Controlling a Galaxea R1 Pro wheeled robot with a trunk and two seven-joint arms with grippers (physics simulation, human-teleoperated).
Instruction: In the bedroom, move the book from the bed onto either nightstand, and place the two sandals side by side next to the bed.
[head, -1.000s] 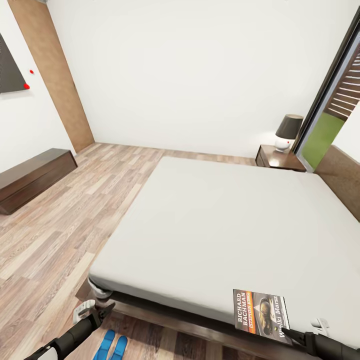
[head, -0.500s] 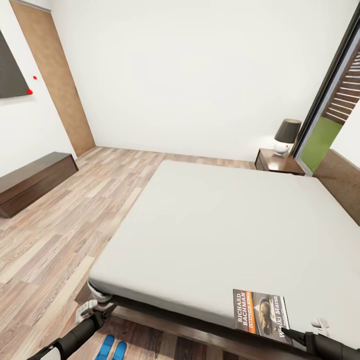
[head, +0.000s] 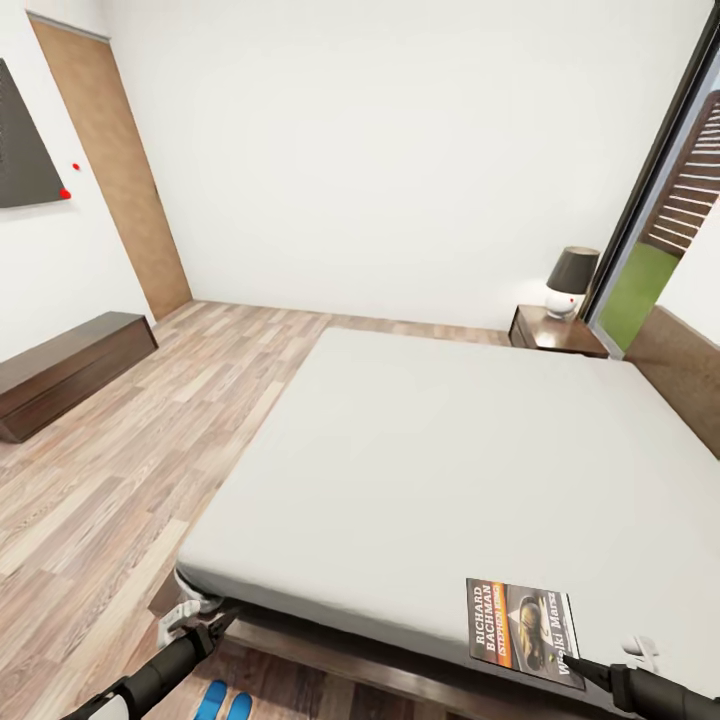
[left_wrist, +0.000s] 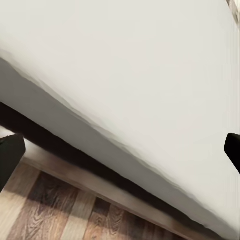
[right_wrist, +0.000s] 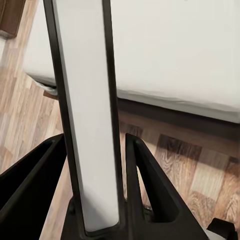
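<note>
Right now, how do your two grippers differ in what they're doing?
The right gripper is shut on the book, its fingers pressing the book's edge; the left gripper is open and holds nothing. The right one sits over the bed edge, the left beside its near corner, above the sandals. Both have black fingers.

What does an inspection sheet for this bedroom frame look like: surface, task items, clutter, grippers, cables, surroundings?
Surface: large low bed with plain pale grey mattress on a dark wooden frame; brown wood-plank floor.
Job's things: black-and-orange paperback book clamped edge-on in the right gripper, held over the bed's near edge. Two bright blue sandals side by side on the floor beside the bed. Dark reddish-brown nightstand at the far side, by the headboard.
Clutter: grey-shaded lamp on the nightstand.
Grippers: left gripper open, empty, near the bed's corner; right shut on the book.
Cables: nothing seen.
Surroundings: white walls, long low dark cabinet, dark-framed window.
</note>
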